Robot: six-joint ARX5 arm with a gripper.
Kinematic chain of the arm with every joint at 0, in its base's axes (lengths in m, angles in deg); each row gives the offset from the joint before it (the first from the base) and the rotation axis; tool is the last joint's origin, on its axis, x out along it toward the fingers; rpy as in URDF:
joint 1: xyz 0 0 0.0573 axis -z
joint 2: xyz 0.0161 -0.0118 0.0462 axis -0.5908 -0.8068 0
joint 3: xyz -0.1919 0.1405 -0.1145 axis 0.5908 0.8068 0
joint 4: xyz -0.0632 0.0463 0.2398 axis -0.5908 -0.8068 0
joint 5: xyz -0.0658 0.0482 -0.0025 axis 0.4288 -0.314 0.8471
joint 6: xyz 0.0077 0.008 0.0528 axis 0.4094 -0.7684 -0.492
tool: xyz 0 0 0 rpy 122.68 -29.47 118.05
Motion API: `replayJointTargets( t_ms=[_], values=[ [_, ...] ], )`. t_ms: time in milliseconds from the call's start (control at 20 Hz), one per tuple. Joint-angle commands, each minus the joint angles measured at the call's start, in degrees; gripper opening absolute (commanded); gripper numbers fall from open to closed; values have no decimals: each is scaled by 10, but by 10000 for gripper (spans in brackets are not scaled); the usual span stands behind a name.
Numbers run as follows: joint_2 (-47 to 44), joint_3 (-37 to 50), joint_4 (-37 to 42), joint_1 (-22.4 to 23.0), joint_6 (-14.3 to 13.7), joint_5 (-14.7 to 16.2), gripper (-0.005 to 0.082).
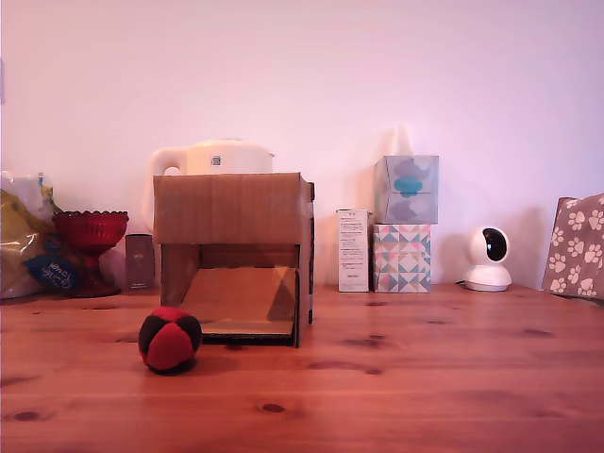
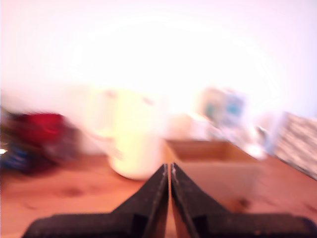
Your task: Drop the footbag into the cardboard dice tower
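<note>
Black fingers [image 2: 148, 210] of the gripper [image 2: 170, 171] are seen pressed together in the blurred wrist view, with nothing held between them. Beyond the tips, the open top of the cardboard dice tower [image 2: 213, 158] is shown, with a cream kettle [image 2: 131, 144] beside it. The gripper is not seen in the exterior view.

On the wooden surface [image 1: 425, 377], the cardboard dice tower [image 1: 233, 255] is set upright, its front opening turned toward the camera and a sloped ramp visible inside. The footbag [image 1: 170, 339] is found on the surface in front of the tower, by its front corner on the exterior view's left, just apart from it.

Behind the tower the kettle [image 1: 212, 158] is partly hidden. A red goblet [image 1: 91, 247] is placed at the exterior view's left. Two stacked tissue boxes [image 1: 404, 223] and a small white camera [image 1: 488, 259] are placed at the exterior view's right.
</note>
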Motion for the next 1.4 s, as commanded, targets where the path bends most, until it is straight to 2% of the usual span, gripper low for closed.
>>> replayJointTargets(
  t_ms=[0,150,350,450,600,800,850,900,1000,1050,1150,1250,1350],
  values=[
    [-33,-10,1,22,-12,5,-24],
    [-118,-13,5,84,-25,5,-24],
    [-233,-13,38,173,-28,-26,-24],
    [-280,-13,57,204,-29,-28,-24],
    [-335,-13,71,217,-33,-31,-24],
    [-416,-13,165,217,-42,-56,-24],
    [-442,-13,201,217,-42,-60,18],
    [-471,-13,239,217,-43,-64,202],
    [-525,-14,303,217,-56,-70,753],
    [-548,-19,309,217,-63,-82,766],
    [-587,-26,321,217,-70,-113,737],
    [-615,-29,346,217,-81,-125,737],
    [-633,-32,365,217,-87,-125,737]
  ],
)
